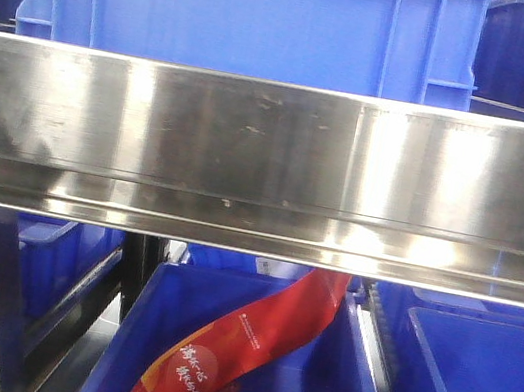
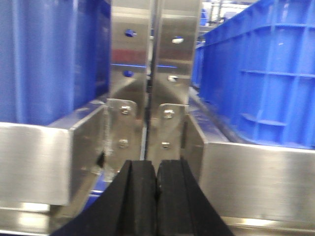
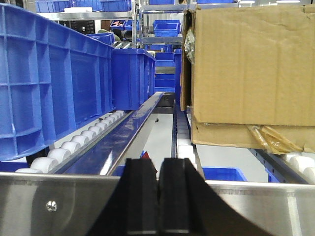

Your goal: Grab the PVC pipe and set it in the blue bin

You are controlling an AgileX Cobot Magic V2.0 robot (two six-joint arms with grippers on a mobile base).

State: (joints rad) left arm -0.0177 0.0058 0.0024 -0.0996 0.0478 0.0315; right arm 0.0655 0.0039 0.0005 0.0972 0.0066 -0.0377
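Both claws sit at the bottom edge of their wrist views, and I read each as closed on nothing: the left gripper (image 2: 156,196) has its black pads pressed together, and the right gripper (image 3: 158,196) looks the same. Just past each one runs a steel rail (image 3: 256,206) across the lower frame.

I can't find the pipe in any view, so I can't say where it lies. That is my first worry: reaching in blind could mean closing on the wrong thing or on air.

In the front view the steel beam (image 1: 269,157) fills the middle band and hides most of the shelf. Below it, at lower centre, an open bin (image 1: 127,355) holds a red banner (image 1: 246,346); if that is the drop target, the banner could snag a claw.

Further out on the right wrist view, a crate (image 3: 49,83) stands on rollers (image 3: 74,145) at left and a box (image 3: 251,64) crowds the upper right. The lane between them is narrow, so I judge a forward reach risks clipping either side. On the left view, the post (image 2: 155,59) stands dead ahead between two blue crates, a likely collision.
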